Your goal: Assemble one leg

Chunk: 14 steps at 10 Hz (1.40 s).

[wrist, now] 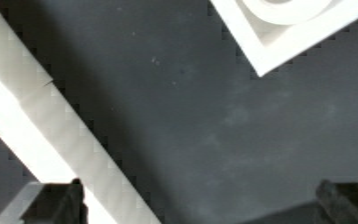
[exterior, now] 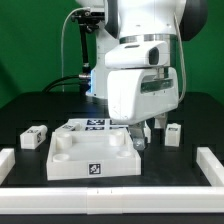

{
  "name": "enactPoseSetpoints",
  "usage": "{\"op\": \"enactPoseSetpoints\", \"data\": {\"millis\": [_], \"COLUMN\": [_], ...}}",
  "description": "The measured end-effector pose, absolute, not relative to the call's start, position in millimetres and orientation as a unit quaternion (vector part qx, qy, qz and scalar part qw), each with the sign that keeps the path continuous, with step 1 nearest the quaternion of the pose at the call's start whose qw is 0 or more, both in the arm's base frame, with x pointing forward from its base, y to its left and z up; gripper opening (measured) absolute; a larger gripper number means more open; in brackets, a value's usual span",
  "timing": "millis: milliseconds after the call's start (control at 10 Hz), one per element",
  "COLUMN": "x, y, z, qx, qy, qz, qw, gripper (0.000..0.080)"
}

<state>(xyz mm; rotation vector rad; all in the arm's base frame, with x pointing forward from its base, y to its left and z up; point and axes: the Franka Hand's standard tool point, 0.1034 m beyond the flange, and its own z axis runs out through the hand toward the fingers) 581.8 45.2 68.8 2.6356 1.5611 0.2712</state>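
The large white square panel [exterior: 90, 158] with round corner sockets lies on the dark table in front of the arm. One leg [exterior: 33, 137], a stubby white block with tags, lies at the exterior view's left, and another leg [exterior: 173, 133] at its right. A third small tagged white piece [exterior: 136, 140] sits by the panel's far right corner, under the gripper [exterior: 143, 132]. In the wrist view the gripper [wrist: 197, 208] is open and empty, its dark fingertips [wrist: 51, 205] wide apart over bare table. A socketed panel corner [wrist: 297, 28] shows there; no leg does.
The marker board [exterior: 95, 125] lies behind the panel. Low white rails border the table at the front [exterior: 110, 196] and the right [exterior: 210, 165]. A white strip [wrist: 51, 120] runs diagonally through the wrist view beside one fingertip. A green wall stands behind.
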Motion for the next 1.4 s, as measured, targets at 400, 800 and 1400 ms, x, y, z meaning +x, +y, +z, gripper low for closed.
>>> {"op": "enactPoseSetpoints", "data": {"millis": [400,800,1400], "x": [553.0,552.9,505.2], "y": [26.6,23.0,-14.6], "z": [72.7,80.9,66.5], "qx": [0.79,0.75,0.687], "qy": [0.608,0.658,0.724], "qz": [0.065,0.037,0.018], "qw": [0.047,0.065,0.053], "gripper": [0.065,0.065,0.065]}}
